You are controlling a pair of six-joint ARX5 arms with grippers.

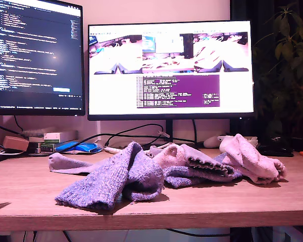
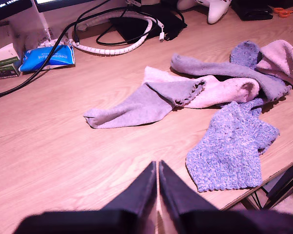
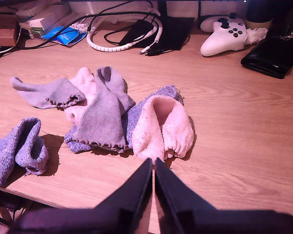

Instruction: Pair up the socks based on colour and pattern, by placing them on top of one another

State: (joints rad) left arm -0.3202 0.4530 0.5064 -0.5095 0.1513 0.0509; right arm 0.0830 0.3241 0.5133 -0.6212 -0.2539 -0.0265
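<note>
We face a wooden desk [image 1: 35, 186] with 2 monitors behind it, a dark one [image 1: 35, 55] at the exterior view's left and a bright one [image 1: 170, 68] beside it. Going left to right in the exterior view, a thin grey sock [image 1: 70, 164] lies flat with its toe pointing left. Next a fuzzy blue-purple sock [image 1: 108, 179] is humped near the front edge. Past it a pale pink sock [image 1: 169, 156] sits in the heap, with the second grey sock [image 1: 204, 161], scalloped at the cuff, draped across it. The other blue-purple sock [image 1: 179, 176] lies under them. At the right end of the heap the second pink sock [image 1: 250, 159] lies bunched. A white game controller [image 3: 223, 35] rests behind the pile. Our first gripper [image 2: 157, 168] and our second gripper [image 3: 153, 163] each have their jaws pressed together, holding nothing, above bare wood in front of the socks.
</note>
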